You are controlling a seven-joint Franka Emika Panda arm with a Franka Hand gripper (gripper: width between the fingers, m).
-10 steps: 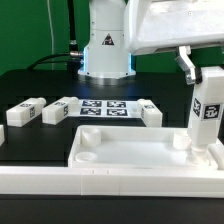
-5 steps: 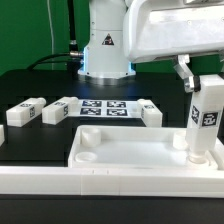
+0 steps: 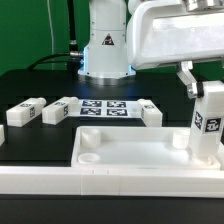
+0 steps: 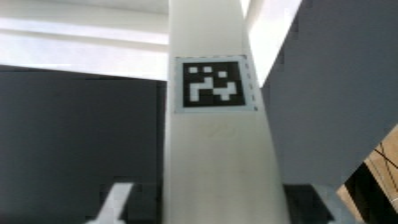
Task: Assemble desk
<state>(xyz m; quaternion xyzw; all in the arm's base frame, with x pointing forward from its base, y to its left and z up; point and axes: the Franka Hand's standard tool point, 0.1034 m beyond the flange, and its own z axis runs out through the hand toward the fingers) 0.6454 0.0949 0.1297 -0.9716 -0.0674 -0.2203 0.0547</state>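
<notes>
Desk tabletop [image 3: 130, 150] lies along the table [image 3: 40, 140] edge nearest the exterior camera. Its near side runs white on white into the rail [image 3: 110, 182] and is hard to separate, and its corner on the exterior view's right is just inside the picture. A leg [image 3: 209, 125] stands upright at that corner. The rim hides its foot, so I cannot tell whether it is seated in the socket. The jaws pinch the leg's top; only one silver finger [image 3: 186, 78] shows. The wrist view shows little but the blurred leg [image 4: 217, 120] and its tag. Since a second ago the leg has sunk lower. Three legs [image 3: 25, 113] [image 3: 62, 110] [image 3: 150, 112] lie flat toward the far edge, beside the marker board [image 3: 105, 107]. All parts are white, matte, square-edged plastic; the table is black.
</notes>
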